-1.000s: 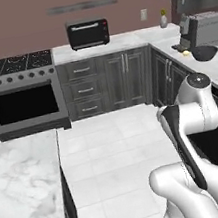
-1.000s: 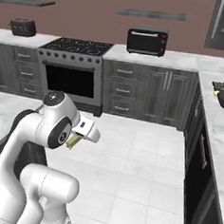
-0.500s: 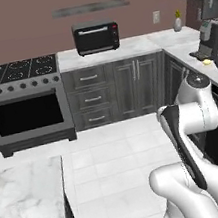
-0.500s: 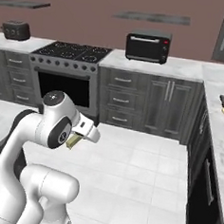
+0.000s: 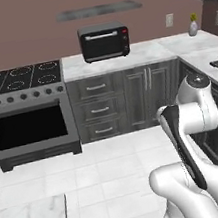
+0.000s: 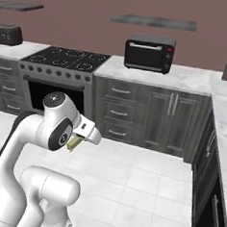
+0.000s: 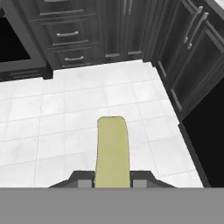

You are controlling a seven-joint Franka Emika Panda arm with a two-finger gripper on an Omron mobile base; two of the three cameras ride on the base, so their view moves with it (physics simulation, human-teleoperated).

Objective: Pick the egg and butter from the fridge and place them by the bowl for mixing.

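End effector (image 7: 113, 181) clamped on butter (image 7: 113, 151), stick projecting forward between fingers (image 7: 83, 183), held above white tiled floor (image 7: 65, 113) facing dark cabinets (image 7: 87, 26). Toaster oven (image 5: 104, 41) on bench (image 5: 137, 54).

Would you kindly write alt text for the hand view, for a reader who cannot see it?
The end effector is shut on the butter, an olive-yellow stick pointing away from the camera above a white tiled floor. Dark cabinet drawers and doors line the far and right sides.
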